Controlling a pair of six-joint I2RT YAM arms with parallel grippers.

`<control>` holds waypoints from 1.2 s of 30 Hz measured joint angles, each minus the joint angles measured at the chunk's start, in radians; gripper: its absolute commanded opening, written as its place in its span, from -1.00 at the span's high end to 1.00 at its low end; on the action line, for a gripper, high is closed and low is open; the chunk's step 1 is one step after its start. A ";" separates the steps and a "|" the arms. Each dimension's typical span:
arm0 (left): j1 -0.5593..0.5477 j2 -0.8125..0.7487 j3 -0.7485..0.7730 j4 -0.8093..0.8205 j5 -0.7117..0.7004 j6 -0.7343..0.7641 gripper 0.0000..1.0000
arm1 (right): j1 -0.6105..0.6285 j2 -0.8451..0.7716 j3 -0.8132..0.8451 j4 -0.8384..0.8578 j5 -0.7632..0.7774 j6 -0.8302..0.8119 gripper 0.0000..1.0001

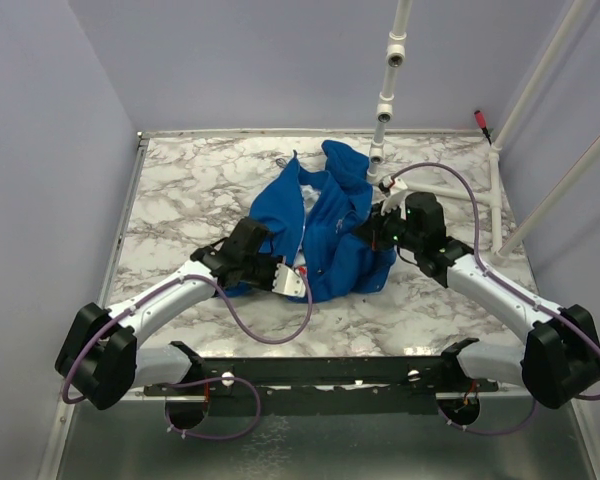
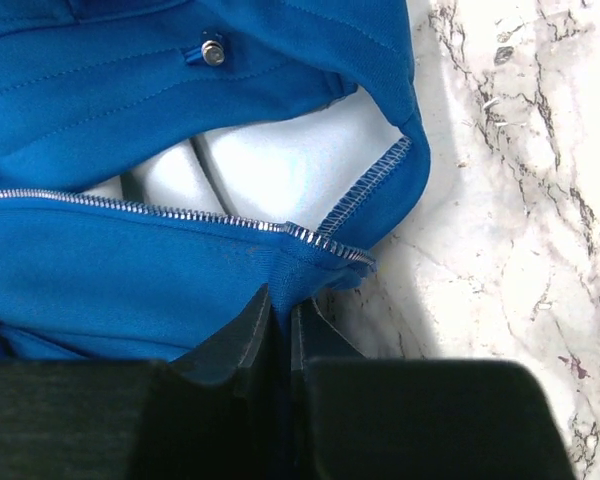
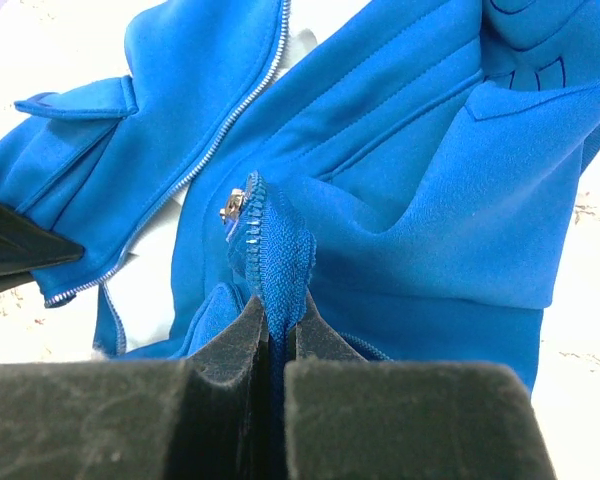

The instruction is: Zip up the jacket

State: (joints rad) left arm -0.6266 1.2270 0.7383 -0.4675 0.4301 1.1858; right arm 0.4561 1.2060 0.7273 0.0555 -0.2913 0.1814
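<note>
The royal-blue jacket (image 1: 325, 225) lies crumpled and open at the middle of the marble table, with pale lining (image 2: 280, 160) showing between its front halves. My left gripper (image 1: 285, 278) is at the jacket's near edge. It is shut (image 2: 282, 300) on the blue fabric just below the end of one row of silver zipper teeth (image 2: 180, 212). My right gripper (image 1: 373, 236) is at the jacket's right side. It is shut (image 3: 277, 305) on the other front edge, pinching the zipper tape (image 3: 270, 250) just under the metal slider (image 3: 234, 206). The two zipper halves lie apart.
A white pipe frame (image 1: 388, 90) stands at the back right, close to the jacket's hood end (image 1: 345, 158). Purple walls enclose the marble table (image 1: 180, 190) on three sides. A black rail (image 1: 320, 372) runs along the near edge between the arm bases.
</note>
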 measured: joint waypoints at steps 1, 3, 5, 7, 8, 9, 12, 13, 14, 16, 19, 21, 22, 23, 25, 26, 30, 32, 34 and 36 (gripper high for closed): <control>0.002 0.000 0.003 -0.003 0.000 -0.009 0.96 | 0.000 0.006 0.006 -0.002 0.002 0.000 0.99; 0.004 0.001 0.024 -0.015 0.001 -0.035 1.00 | 0.000 0.012 0.016 -0.003 0.004 -0.002 0.99; 0.004 0.007 0.066 -0.031 0.003 -0.078 0.98 | 0.000 0.013 0.028 -0.009 0.011 -0.005 0.99; 0.005 0.022 0.126 -0.039 0.008 -0.140 0.89 | 0.000 0.013 0.040 -0.021 0.017 -0.007 0.99; 0.006 0.033 0.161 -0.039 0.011 -0.175 0.87 | 0.000 0.013 0.045 -0.025 0.018 -0.009 0.99; 0.006 0.045 0.203 -0.039 0.016 -0.221 0.87 | 0.000 0.012 0.049 -0.030 0.018 -0.011 0.99; 0.008 0.066 0.291 -0.027 0.027 -0.331 0.88 | 0.000 0.005 0.057 -0.052 0.018 -0.022 0.99; 0.010 0.069 0.311 -0.027 0.030 -0.365 0.92 | 0.000 -0.001 0.057 -0.063 0.016 -0.027 0.99; 0.010 0.074 0.332 -0.029 0.031 -0.405 0.98 | 0.000 -0.006 0.057 -0.071 0.011 -0.033 0.99; 0.011 0.090 0.368 -0.027 0.027 -0.496 1.00 | 0.000 -0.019 0.058 -0.085 -0.006 -0.043 0.99; 0.020 0.124 0.420 -0.015 -0.009 -0.659 1.00 | 0.000 -0.042 0.058 -0.098 -0.072 -0.059 0.99; 0.046 0.132 0.439 0.000 -0.019 -0.748 1.00 | 0.000 -0.049 0.064 -0.101 -0.113 -0.063 0.99; 0.081 0.130 0.445 0.006 -0.022 -0.800 1.00 | 0.000 -0.046 0.078 -0.110 -0.137 -0.068 0.99; 0.124 0.122 0.447 0.017 -0.029 -0.858 1.00 | 0.000 -0.037 0.097 -0.113 -0.155 -0.070 0.99; 0.217 0.101 0.449 0.021 -0.061 -0.921 1.00 | 0.000 -0.008 0.153 -0.112 -0.181 -0.076 0.99; 0.264 0.085 0.449 0.021 -0.087 -0.939 1.00 | 0.000 0.013 0.187 -0.111 -0.191 -0.077 0.99; 0.478 -0.021 0.450 0.062 -0.290 -0.929 1.00 | 0.010 0.101 0.328 -0.099 -0.203 -0.077 0.99; 0.568 -0.080 0.462 0.124 -0.425 -0.891 1.00 | 0.026 0.144 0.401 -0.079 -0.194 -0.078 0.99; 0.600 -0.119 0.483 0.176 -0.486 -0.862 1.00 | 0.050 0.170 0.449 -0.068 -0.189 -0.083 0.99; 0.602 -0.174 0.513 0.198 -0.443 -0.840 1.00 | 0.069 0.188 0.478 -0.050 -0.184 -0.087 0.99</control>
State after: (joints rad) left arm -0.0242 1.0534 1.2514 -0.2695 -0.0132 0.3454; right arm 0.5247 1.3941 1.2057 0.0059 -0.4755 0.0948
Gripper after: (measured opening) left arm 0.029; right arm 0.041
